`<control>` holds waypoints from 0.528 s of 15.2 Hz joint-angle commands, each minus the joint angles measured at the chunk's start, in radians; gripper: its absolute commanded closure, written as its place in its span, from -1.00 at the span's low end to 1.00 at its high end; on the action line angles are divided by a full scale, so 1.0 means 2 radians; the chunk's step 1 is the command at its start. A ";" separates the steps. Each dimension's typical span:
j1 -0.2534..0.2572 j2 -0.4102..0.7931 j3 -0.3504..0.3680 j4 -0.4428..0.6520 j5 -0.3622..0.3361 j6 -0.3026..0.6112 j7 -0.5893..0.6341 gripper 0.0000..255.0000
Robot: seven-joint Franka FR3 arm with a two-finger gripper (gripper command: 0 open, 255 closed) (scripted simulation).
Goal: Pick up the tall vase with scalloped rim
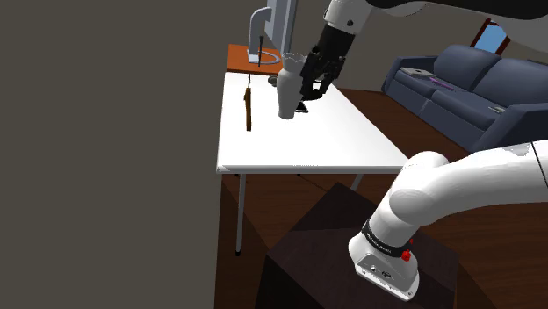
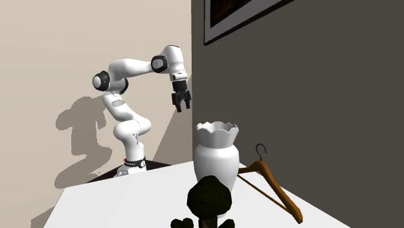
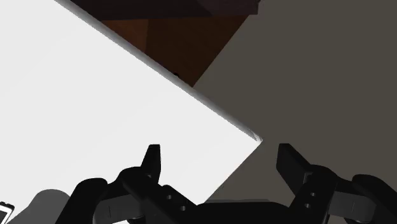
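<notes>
One big dark-blue cushioned sofa (image 1: 465, 88) sits off at the shoulder view's right, well apart from everything else. Next down in size is the white rectangular worktop (image 1: 299, 145) on thin legs, set against a grey wall. The white Franka arm (image 1: 457, 189) rises from its dark box stand (image 1: 351, 255) and reaches over the worktop.

The tall white vase with the scalloped rim (image 2: 217, 152) stands upright on the worktop, towards the end far from the stand. Just beside it, on the second exterior view's right, a brown wooden coat hanger with a dark hook (image 2: 272, 184) stands upright.

The all-black gripper (image 3: 218, 156) hangs in the air well short of the vase. In the wrist view its fingers (image 3: 151, 159) are spread wide with nothing between them, just worktop edge and wall. A small dark bushy thing (image 2: 208, 197) sits in front of the vase in the second exterior view, can't tell what it is.
</notes>
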 commanded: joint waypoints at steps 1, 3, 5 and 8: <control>0.000 0.000 0.000 0.000 0.000 0.000 0.000 -1.00; -0.007 0.034 -0.009 0.021 -0.018 0.004 -0.016 -1.00; -0.013 0.068 -0.017 0.045 -0.035 0.007 -0.031 -1.00; -0.021 0.120 -0.027 0.084 -0.059 0.009 -0.053 -1.00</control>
